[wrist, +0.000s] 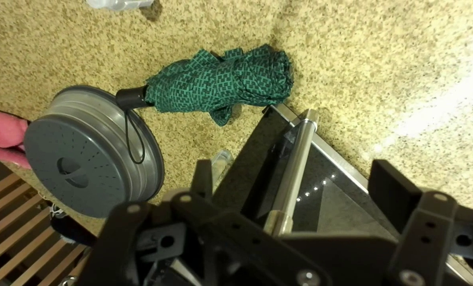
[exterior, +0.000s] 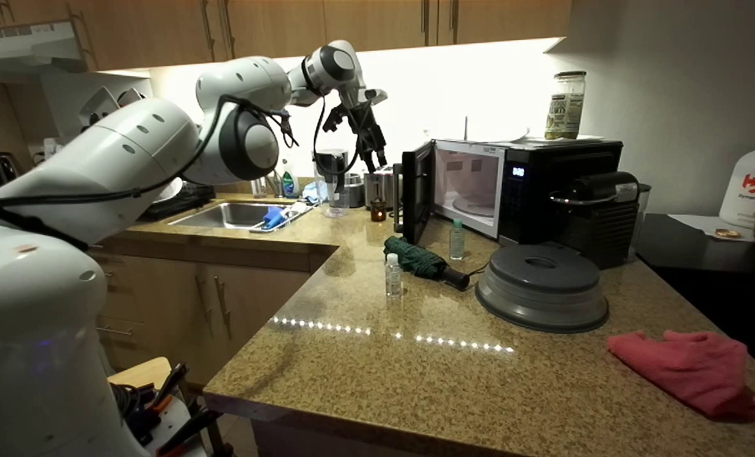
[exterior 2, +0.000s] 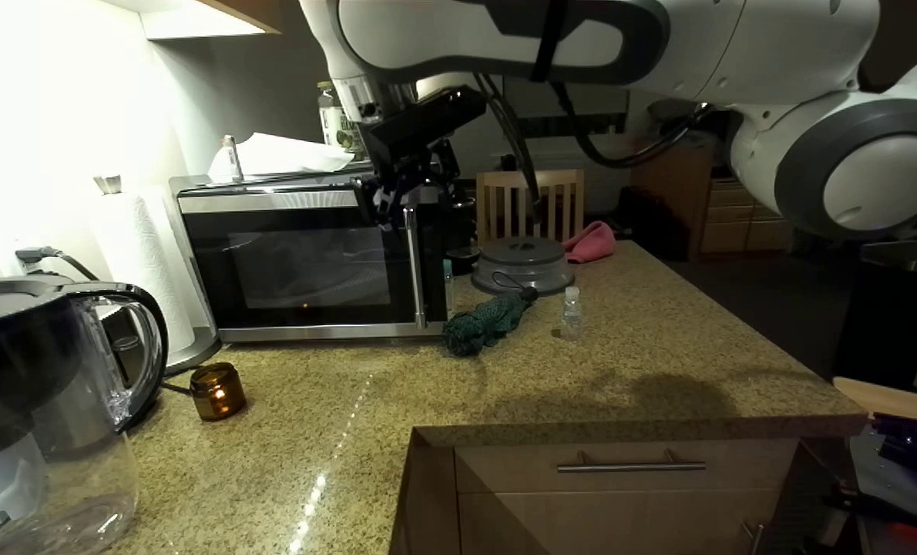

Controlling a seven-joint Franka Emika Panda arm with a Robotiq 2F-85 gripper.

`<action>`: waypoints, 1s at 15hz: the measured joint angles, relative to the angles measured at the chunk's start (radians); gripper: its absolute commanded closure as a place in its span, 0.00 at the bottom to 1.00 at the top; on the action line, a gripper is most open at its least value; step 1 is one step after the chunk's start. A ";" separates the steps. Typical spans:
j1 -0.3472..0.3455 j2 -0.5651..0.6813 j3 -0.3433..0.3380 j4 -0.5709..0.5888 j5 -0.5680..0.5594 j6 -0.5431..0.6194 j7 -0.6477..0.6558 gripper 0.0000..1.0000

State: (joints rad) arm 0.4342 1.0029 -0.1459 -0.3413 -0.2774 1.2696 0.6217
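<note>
Microwave handle [exterior 2: 414, 270] stood on the open door [exterior 2: 312, 270], near the inner corner of the counter [exterior 2: 697, 331]; the gripper [wrist: 294, 178], fingers apart, hovered by its top — apparently an approach, calling for careful alignment.

Amber jar [exterior 2: 217, 393] near pitcher [exterior 2: 46, 401]; pink cloth [exterior: 688, 369]

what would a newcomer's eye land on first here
Probably the open gripper catches the eye first, close to the handle of the swung-open microwave door. Next come the green umbrella, lying on the counter near that door, and the pink cloth by the counter's edge.
</note>
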 measured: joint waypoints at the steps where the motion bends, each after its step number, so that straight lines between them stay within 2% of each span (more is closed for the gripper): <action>1: 0.000 -0.012 0.000 0.000 0.000 -0.004 -0.007 0.00; 8: -0.017 -0.080 -0.001 0.000 0.000 -0.006 -0.064 0.00; 15: -0.091 -0.101 -0.005 0.000 0.000 -0.006 -0.069 0.00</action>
State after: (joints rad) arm 0.3436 0.9023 -0.1508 -0.3410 -0.2775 1.2639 0.5524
